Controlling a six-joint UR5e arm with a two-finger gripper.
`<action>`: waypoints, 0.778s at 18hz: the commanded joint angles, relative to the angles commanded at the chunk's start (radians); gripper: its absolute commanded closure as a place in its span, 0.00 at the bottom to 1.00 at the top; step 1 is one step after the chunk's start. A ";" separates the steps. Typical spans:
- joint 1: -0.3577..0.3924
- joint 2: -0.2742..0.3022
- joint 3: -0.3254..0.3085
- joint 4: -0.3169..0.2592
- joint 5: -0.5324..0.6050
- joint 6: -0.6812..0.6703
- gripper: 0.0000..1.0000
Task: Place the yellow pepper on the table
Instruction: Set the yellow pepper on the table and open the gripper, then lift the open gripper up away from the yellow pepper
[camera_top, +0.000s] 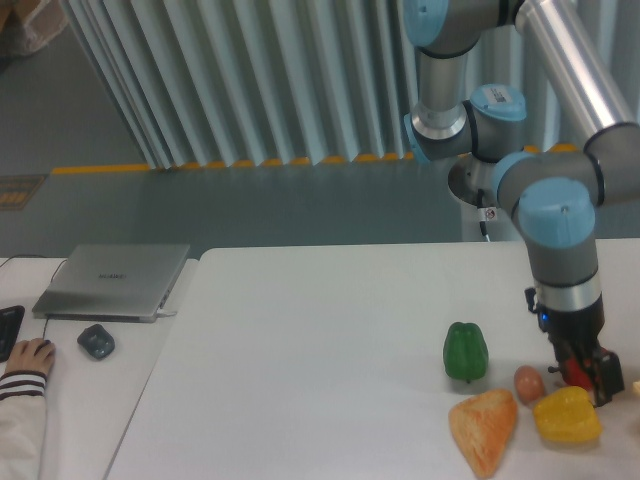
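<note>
A large white table (300, 350) is being shown from a fixed camera above and in front, and every position here is being given relative to the yellow pepper (567, 416), which is resting on the tabletop near the front right corner of the view. The pepper is being seen as glossy and lobed, and its stem is not being made out. A robot arm (560, 215) is being seen at the upper right, with its gripper (586, 374) positioned just above and slightly behind the pepper; something red is being glimpsed at the fingers, but whether the fingers are spread or closed, or gripping anything, cannot be told, since they are small and partly hidden. A small pinkish-brown egg-like item (529, 383) is sitting just up and left of the pepper, close to it. An orange triangular bread-like wedge (484, 426) is lying just to the pepper's left, apart from it. A green pepper (466, 351) is standing upright further left and behind. Well to the left, on a separate white desk (90, 400), a closed grey laptop (112, 281) and a dark mouse (96, 341) are being shown, and a person's hand (27, 356) is resting beside a black phone-like object at the far left edge.
</note>
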 joint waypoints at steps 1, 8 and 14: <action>0.003 0.002 -0.001 -0.003 0.003 0.002 0.00; 0.051 0.063 -0.038 -0.049 0.003 0.075 0.00; 0.117 0.107 -0.097 -0.091 -0.018 0.089 0.00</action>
